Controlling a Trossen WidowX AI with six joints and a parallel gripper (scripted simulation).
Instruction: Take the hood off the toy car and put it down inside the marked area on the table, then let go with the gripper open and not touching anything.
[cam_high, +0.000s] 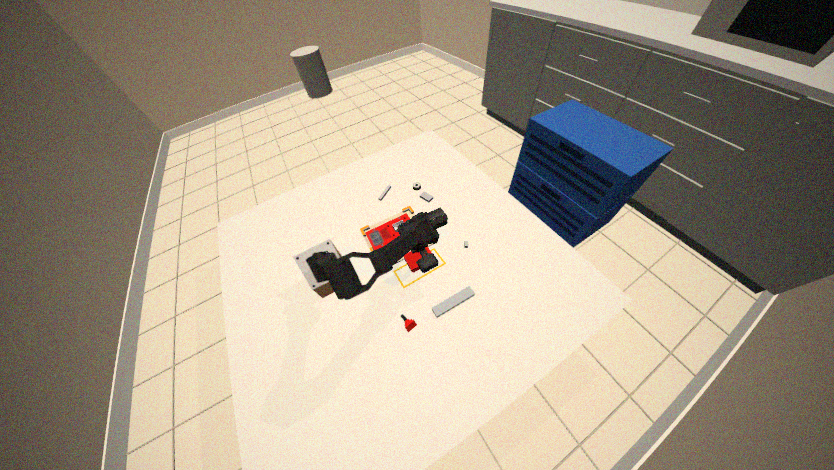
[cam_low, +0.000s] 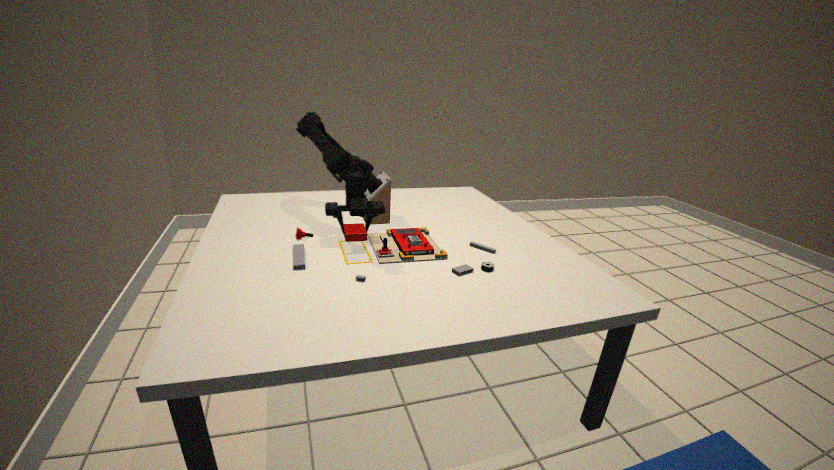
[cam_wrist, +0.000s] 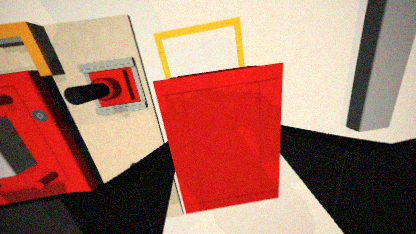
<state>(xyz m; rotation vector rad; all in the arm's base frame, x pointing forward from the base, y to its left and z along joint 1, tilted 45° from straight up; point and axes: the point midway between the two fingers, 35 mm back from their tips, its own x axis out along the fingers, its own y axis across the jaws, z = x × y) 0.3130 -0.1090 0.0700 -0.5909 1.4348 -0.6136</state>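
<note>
The red hood (cam_high: 413, 262) (cam_low: 355, 232) (cam_wrist: 225, 140) is a flat-faced block between the fingers of my gripper (cam_low: 355, 234) (cam_wrist: 222, 138), which is shut on it. The hood is held above the table. The marked area, a yellow outline (cam_high: 424, 274) (cam_low: 359, 262) (cam_wrist: 197, 28), lies below; in the wrist view the hood hides its near part, and its far part shows beyond the hood. The toy car (cam_high: 382, 233) (cam_low: 401, 238) (cam_wrist: 50, 135) is red, with a grey block in its open top, and stands beside the outline.
A small red piece with a black lever (cam_low: 384, 251) (cam_wrist: 112, 87) stands between car and outline. A long grey bar (cam_high: 453, 301) (cam_low: 298, 257) (cam_wrist: 382, 65) and a red cone-like piece (cam_high: 409, 323) (cam_low: 299, 234) lie on the outline's other side. A small grey block (cam_high: 465, 244) (cam_low: 360, 278) lies nearby.
</note>
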